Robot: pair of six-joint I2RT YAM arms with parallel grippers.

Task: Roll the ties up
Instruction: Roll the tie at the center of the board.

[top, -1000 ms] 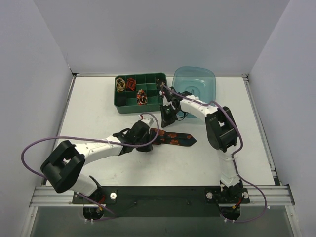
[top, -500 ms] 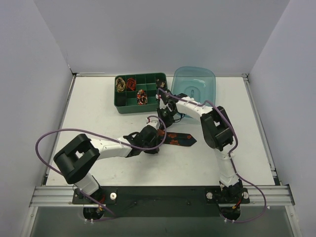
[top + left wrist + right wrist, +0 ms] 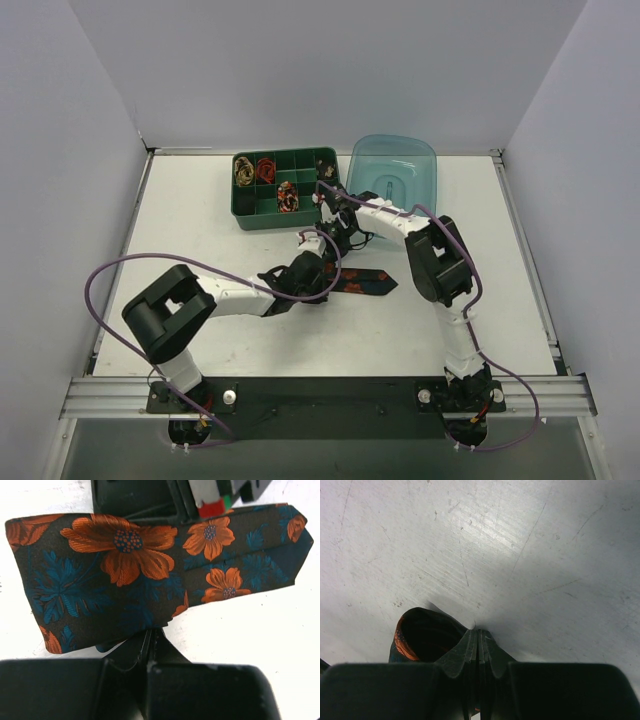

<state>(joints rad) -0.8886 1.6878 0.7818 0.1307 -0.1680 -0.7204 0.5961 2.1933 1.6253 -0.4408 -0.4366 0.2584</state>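
A black tie with orange flowers and blue leaves (image 3: 366,283) lies flat in the middle of the table, its pointed end to the right. In the left wrist view the tie (image 3: 130,570) is folded over on itself. My left gripper (image 3: 317,277) is at the tie's left end, and its jaws (image 3: 151,634) are shut on the tie's near edge. My right gripper (image 3: 336,243) stands just behind that end. Its jaws (image 3: 478,632) are shut on a fold of the tie (image 3: 417,637) that loops to their left.
A green compartment tray (image 3: 300,160) at the back holds a gold-black coil (image 3: 243,170), a red coil (image 3: 265,168) and an orange-black coil (image 3: 288,196). A blue plastic bowl (image 3: 393,168) stands to its right. Purple cables run along both arms.
My left gripper has moved right along the tie, and the visible length of tie has shortened from its left end. My right gripper has come a little nearer and lower.
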